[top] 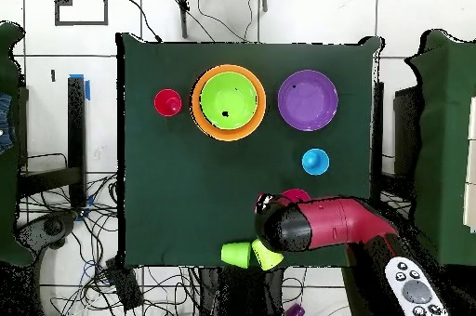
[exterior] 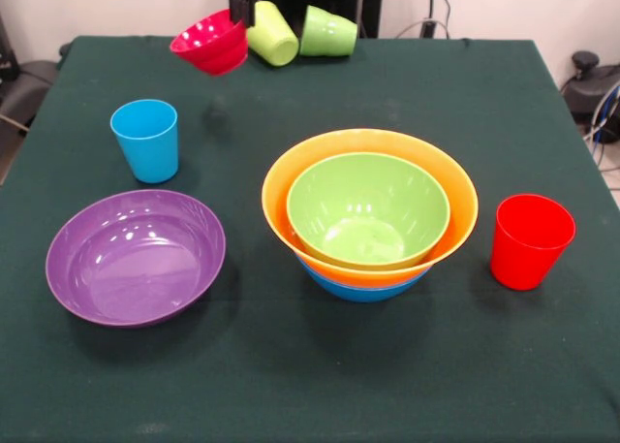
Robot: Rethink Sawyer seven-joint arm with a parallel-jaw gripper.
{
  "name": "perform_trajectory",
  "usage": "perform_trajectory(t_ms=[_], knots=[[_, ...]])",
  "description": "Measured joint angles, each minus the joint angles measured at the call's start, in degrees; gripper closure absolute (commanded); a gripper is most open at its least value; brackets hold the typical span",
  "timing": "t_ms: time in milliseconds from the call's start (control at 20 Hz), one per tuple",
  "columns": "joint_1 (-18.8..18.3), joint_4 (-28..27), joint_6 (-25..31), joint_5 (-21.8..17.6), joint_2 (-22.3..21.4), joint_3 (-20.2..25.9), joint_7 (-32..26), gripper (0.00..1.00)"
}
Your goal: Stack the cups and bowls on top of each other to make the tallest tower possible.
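A small red bowl (exterior: 208, 42) hangs tilted above the table's far side, and its shadow falls on the cloth below. My gripper (exterior: 240, 15) is shut on its rim. From overhead the arm (top: 321, 224) hides the gripper and most of the red bowl (top: 296, 195). The tower (exterior: 368, 210) is a green bowl (exterior: 366, 205) inside an orange bowl (exterior: 291, 186) on a blue bowl (exterior: 356, 288). A purple bowl (exterior: 136, 256) sits front left. A sky blue cup (exterior: 145, 140) and a red cup (exterior: 530, 239) stand upright. A yellow-green cup (exterior: 272, 33) and a green cup (exterior: 327, 31) lie on their sides.
Dark green cloth (exterior: 320, 385) covers the table. The two fallen cups lie close to its far edge, right beside the raised bowl. Cables and floor clutter surround the table (top: 149, 210) in the overhead view.
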Motion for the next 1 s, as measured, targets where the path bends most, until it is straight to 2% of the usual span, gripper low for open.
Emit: perform_trajectory(t_ms=[400,1000], knots=[[1.4,-4.8,3.0,0.9,1.5,3.1,0.0,1.0],[4.5,-18.4,3.4,1.1,6.7,4.4,0.0,1.0]])
